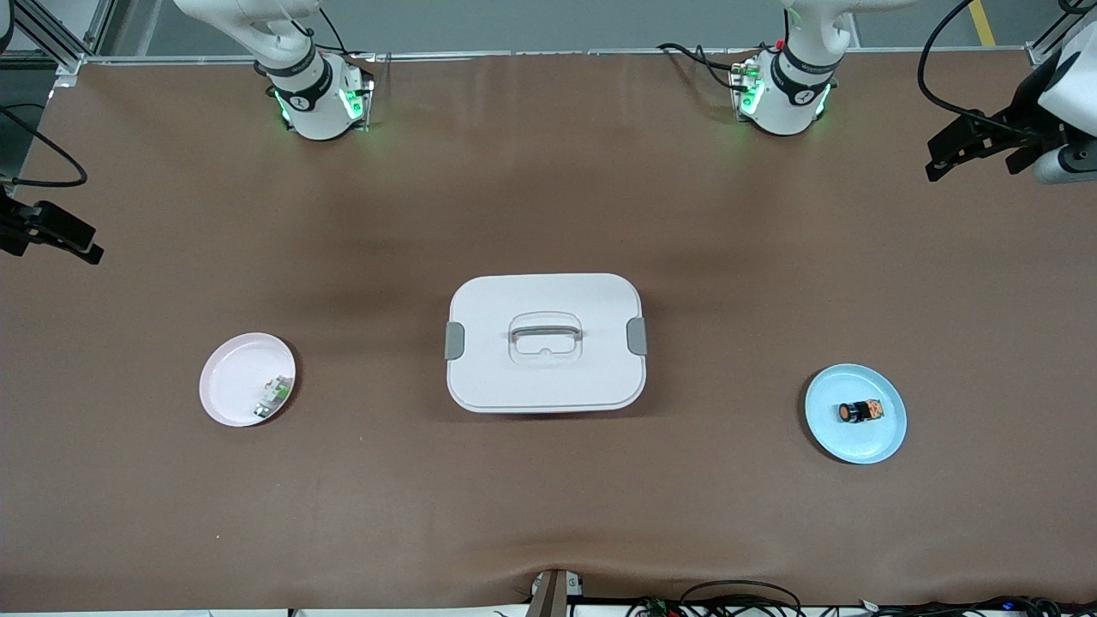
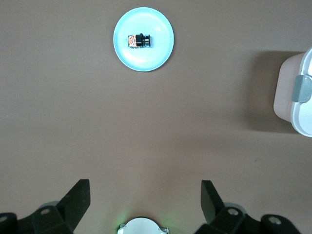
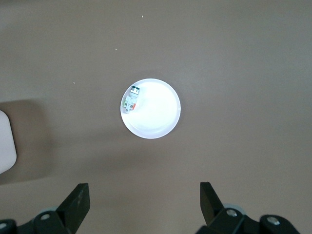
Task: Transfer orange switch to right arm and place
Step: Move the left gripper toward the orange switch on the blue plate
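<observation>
While nothing is yet grasped, both claws are seen released and raised well above the table (image 1: 548,514): the left gripper (image 2: 145,204) over bare cloth near the blue plate (image 1: 883,441), the right gripper (image 3: 144,204) near the pink plate (image 3: 161,126). The orange switch (image 1: 860,412), a stubby black cylinder with an orange face, is lying on its side on the blue plate. Being small and round, it could be rolled aside by an off-centre pinch or dropped during handover.

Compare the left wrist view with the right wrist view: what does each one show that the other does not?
Only the left wrist view shows the orange switch lying on the blue plate. Only the right wrist view shows the white-and-green part on the pink plate. Both show open gripper fingers, brown table and an edge of the white lidded box.
</observation>
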Controlling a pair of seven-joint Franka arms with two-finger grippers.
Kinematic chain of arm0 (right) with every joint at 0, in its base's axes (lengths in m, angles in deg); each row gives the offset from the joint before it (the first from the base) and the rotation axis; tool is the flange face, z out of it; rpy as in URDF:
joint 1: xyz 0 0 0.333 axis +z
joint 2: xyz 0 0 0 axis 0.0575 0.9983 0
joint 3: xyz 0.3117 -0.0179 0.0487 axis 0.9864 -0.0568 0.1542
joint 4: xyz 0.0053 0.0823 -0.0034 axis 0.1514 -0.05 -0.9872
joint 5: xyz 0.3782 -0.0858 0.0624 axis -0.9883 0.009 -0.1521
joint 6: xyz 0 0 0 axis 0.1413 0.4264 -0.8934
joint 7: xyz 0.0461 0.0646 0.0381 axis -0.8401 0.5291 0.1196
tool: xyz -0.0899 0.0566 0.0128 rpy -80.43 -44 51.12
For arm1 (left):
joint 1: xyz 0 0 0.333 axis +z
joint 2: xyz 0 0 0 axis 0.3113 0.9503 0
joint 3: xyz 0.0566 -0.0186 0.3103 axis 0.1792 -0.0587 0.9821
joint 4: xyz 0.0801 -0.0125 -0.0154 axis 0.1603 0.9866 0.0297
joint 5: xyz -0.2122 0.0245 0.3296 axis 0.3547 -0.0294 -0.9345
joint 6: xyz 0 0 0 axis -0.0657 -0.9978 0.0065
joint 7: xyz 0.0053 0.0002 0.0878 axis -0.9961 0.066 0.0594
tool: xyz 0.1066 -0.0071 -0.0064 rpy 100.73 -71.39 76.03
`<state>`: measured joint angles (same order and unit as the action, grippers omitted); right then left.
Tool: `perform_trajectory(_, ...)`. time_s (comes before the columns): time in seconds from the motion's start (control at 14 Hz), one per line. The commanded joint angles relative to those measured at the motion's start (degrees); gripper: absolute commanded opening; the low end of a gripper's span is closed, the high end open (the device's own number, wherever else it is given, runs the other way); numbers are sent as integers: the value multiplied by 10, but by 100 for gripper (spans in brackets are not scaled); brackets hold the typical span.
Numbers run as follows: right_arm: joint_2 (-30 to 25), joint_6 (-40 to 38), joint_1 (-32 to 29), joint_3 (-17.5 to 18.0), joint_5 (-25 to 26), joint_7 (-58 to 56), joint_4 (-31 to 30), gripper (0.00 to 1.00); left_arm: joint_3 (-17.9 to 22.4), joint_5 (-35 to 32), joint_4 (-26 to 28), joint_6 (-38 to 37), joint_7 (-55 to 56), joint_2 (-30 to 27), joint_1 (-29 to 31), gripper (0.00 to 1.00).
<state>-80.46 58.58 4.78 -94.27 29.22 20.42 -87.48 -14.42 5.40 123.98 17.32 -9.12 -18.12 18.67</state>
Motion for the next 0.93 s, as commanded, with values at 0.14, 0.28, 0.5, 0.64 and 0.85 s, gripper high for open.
perform_trajectory(0.14, 6, -10, 9, -7, -7, -4, 15, 100, 0, -9, -25, -13, 2, 8, 3, 100)
perform_trajectory(0.28, 6, -10, 9, -7, -7, -4, 15, 100, 0, -14, -32, -13, 0, 26, 3, 100)
perform_trajectory(0.5, 6, -10, 9, -7, -7, -4, 15, 100, 0, -24, -25, -12, -5, 66, 20, 100)
perform_trajectory(0.64, 7, -10, 9, -7, -7, -4, 15, 100, -2, -19, -17, 7, -5, 90, 34, 100)
perform_trajectory(0.85, 7, -9, 9, -7, -7, -4, 15, 100, -2, -19, 51, 122, -5, 99, 45, 100)
